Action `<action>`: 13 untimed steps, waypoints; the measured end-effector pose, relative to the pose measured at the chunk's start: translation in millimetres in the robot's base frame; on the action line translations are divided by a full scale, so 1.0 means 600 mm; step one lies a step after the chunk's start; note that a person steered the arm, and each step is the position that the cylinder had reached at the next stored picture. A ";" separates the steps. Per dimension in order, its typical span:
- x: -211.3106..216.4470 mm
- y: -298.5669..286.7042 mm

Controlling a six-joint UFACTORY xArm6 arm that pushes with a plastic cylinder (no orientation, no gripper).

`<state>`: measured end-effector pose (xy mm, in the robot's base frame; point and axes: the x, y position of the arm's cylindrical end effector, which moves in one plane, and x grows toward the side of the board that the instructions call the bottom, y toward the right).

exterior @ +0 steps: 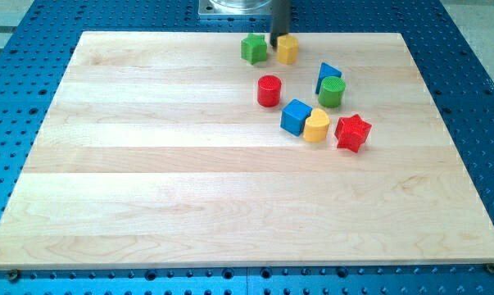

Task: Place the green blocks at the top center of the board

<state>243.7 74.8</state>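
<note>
Green star-shaped block (253, 49) sitting just inside the board's top edge, near its centre, apparently where the task wants it. Immediately to its right, tip (278, 44) of the dark rod resting in the narrow gap between this green block and a yellow block (287, 49); hard to tell whether touching either. No gripper on this arm, hence nothing being held, only pushed. Yellow block six-sided, partly covering the rod's lower end; rod itself cut off by the view's top.

Further toward the board's middle, red cylinder (269, 90) standing alone, well below the top pair. Right of it, blue cube (296, 116) and yellow heart-like block (315, 127) lying touching or nearly so. Above these, blue wedge-like block (328, 76) pressing against the second green block, a cylinder (331, 92), which is partly hiding the wedge's lower edge. Red star-shaped block (352, 132) lying rightmost, just beside the yellow heart.

Judging from this layout: one green block seemingly delivered, the green cylinder remaining right of centre and away from the top edge, so needing a push up and leftward, ideally without dragging the blue wedge along. Wooden board (148, 180) otherwise bare toward its left edge and bottom edge.
</note>
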 end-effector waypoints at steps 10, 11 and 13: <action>0.203 0.098; 0.211 -0.056; 0.269 -0.158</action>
<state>405.3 -19.9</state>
